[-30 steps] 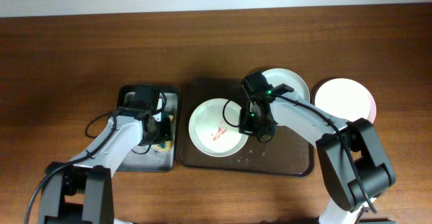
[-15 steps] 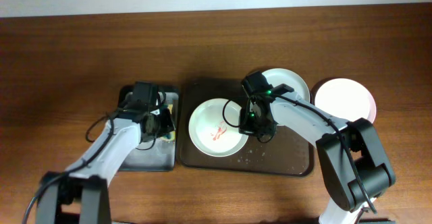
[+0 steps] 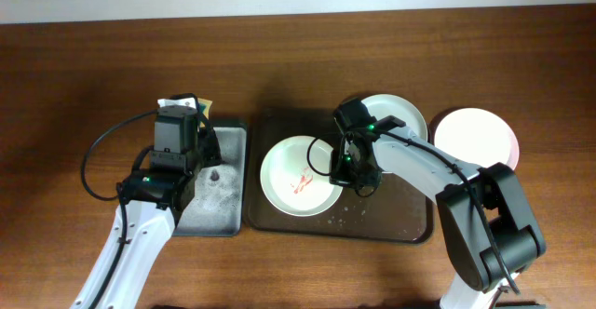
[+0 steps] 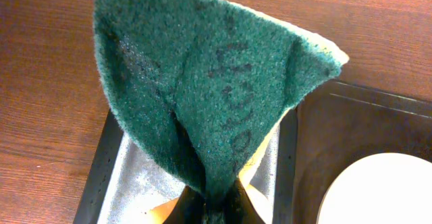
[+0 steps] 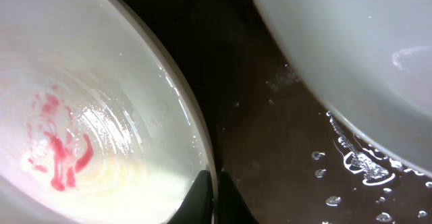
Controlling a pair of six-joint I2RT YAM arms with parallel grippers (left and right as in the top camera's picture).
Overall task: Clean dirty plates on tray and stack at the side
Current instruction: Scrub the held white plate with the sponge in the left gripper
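Two-arm plate cleaning, at the moment the sponge is brought to bear. The left gripper [image 4: 209, 209] is clenched on a folded green-yellow sponge [image 4: 202, 82], pinched at one end so that its scouring face fans away from the fingers. It hangs above the small black tray [image 3: 223, 211], whose floor shows grey suds.

The right gripper [image 5: 214, 197] is clamped on the right-hand rim of the smeared plate [image 3: 300, 176]. This plate sits at the left end of the brown tray [image 3: 382, 223], with a red smear [image 5: 61, 153] at its centre. A second plate [image 3: 402, 115] lies at the tray's far right corner, near the first without touching it, with water droplets [image 5: 351, 160] on the tray between them. A third, pinkish plate [image 3: 477, 137] rests off the tray on the table [image 3: 93, 67] to the right.

Governing relation: the smeared plate lies to the right of the sponge, just beyond the black tray's edge. The left arm is the nearer free arm, and the right arm pins the opposite rim. The likely next move is a rightward, downward sweep onto the smear
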